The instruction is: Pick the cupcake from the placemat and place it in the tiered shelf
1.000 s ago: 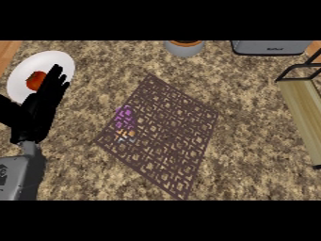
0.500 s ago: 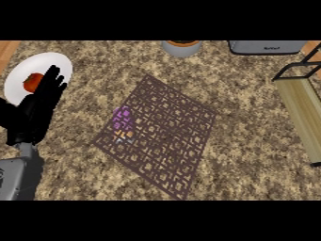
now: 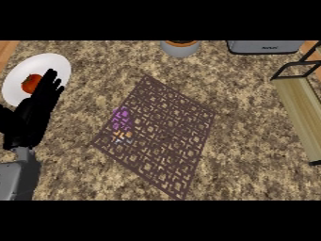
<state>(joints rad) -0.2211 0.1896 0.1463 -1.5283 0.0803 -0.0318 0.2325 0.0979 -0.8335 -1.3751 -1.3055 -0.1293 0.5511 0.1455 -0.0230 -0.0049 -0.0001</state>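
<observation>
The cupcake [image 3: 122,123], purple on top with an orange base, sits near the left corner of the dark lattice placemat [image 3: 170,141] in the middle of the counter. The tiered shelf [image 3: 306,112], black-framed with a light wooden board, stands at the right edge. My left hand [image 3: 31,117] is raised at the left, open with straight fingers, apart from the cupcake and left of the placemat. My right hand does not show.
A white plate [image 3: 52,70] holding a red-orange item [image 3: 32,83] lies at the upper left, partly behind my left hand. A grey cup [image 3: 180,47] and a grey appliance [image 3: 263,46] stand along the far edge.
The view has shifted slightly, so everything sits a little further left in the picture. My left hand stays open and roughly in place.
</observation>
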